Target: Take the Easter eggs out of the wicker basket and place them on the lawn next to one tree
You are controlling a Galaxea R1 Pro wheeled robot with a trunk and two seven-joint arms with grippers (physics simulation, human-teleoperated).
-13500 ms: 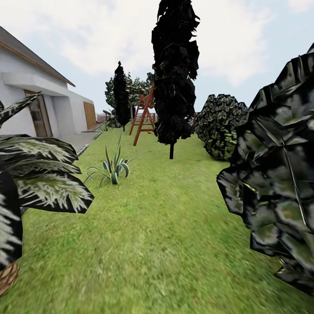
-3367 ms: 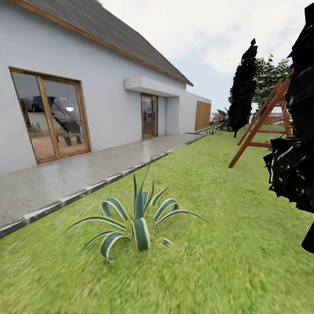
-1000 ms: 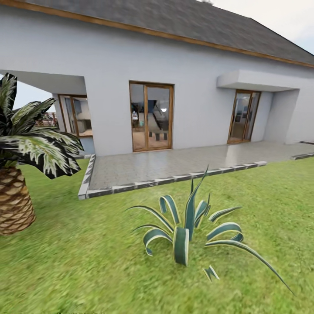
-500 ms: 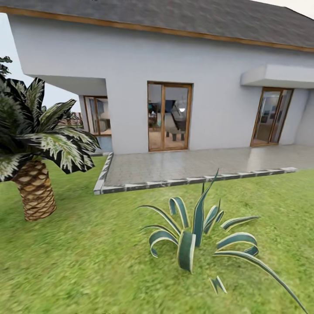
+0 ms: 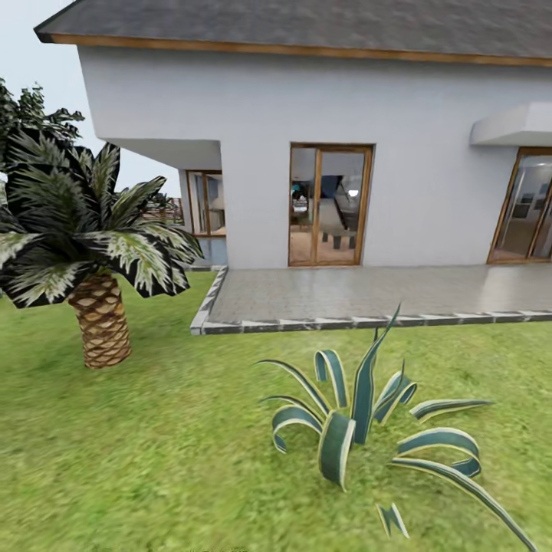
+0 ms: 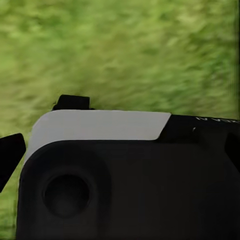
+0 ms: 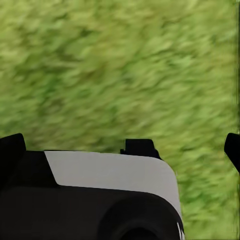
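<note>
Lawn (image 5: 153, 460), palm (image 5: 100, 322) and house (image 5: 307, 115) ahead; no eggs in view; end effector states: cannot tell.

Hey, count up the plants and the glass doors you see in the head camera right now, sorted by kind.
Palm with scaly trunk: 1
Spiky striped plant on the lawn: 1
Wood-framed glass doors on the white house: 3, at and, the last cut by the picture's edge
Total: 5
</note>
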